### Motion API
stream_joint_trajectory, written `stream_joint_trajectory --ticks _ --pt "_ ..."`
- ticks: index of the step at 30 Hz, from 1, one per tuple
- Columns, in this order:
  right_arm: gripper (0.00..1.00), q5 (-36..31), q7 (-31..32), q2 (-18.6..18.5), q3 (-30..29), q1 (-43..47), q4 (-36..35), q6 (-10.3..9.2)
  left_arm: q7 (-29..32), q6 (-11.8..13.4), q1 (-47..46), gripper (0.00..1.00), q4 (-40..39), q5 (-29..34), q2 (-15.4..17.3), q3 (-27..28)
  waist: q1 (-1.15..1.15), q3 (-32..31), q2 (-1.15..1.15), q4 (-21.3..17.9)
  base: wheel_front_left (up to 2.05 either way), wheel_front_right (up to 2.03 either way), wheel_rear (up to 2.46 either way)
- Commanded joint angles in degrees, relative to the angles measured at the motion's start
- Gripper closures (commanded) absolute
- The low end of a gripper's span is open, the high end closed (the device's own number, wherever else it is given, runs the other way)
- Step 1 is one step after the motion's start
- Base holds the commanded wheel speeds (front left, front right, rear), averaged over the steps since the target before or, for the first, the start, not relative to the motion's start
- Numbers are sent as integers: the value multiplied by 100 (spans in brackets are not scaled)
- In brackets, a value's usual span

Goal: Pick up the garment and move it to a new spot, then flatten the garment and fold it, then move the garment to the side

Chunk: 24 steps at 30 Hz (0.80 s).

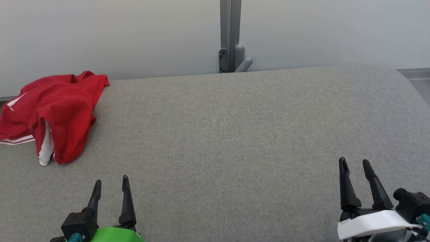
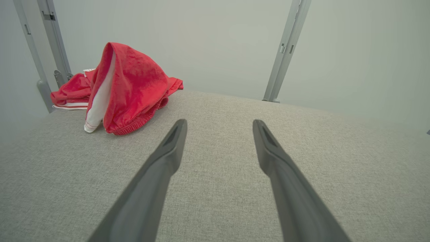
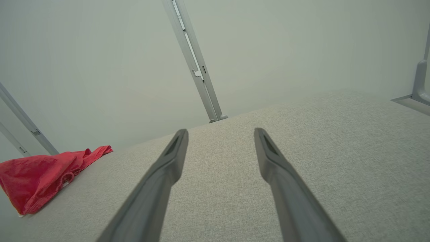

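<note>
Fingers (image 2: 168, 158) on the left gripper (image 1: 111, 179) stand wide apart with nothing between them, above the grey padded table (image 1: 235, 134). The right gripper (image 1: 353, 160) is spread just as wide and empty, well apart on the other side. Beyond the left fingertips, near the far left corner of the table, the red garment (image 1: 57, 111) lies crumpled in a heap, with a white panel showing at its near edge.

The step in hand looks like the first pickup, and the left arm is the natural one to reach. It should come down on the raised hump, where the cloth stands up, and pinch a thick fold rather than scrape the padding. Closing on a single layer risks the rest trailing behind. Lifting high before carrying it towards the open middle would let the cloth hang free. The right gripper is best held clear until the cloth arrives.
</note>
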Motion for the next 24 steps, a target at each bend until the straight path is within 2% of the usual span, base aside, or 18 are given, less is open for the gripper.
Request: stream_joint_trajectory --ticks 1,24 --pt "0 -146 -61 -36 11 54 -61 2 -58 -34 51 0 -1 151 42 11 0 -5 0 2 0 0 0" --pt "0 -1100 -309 -40 70 158 124 2 -284 -87 127 0 247 845 47 73 0 -71 0 21 0 0 0"
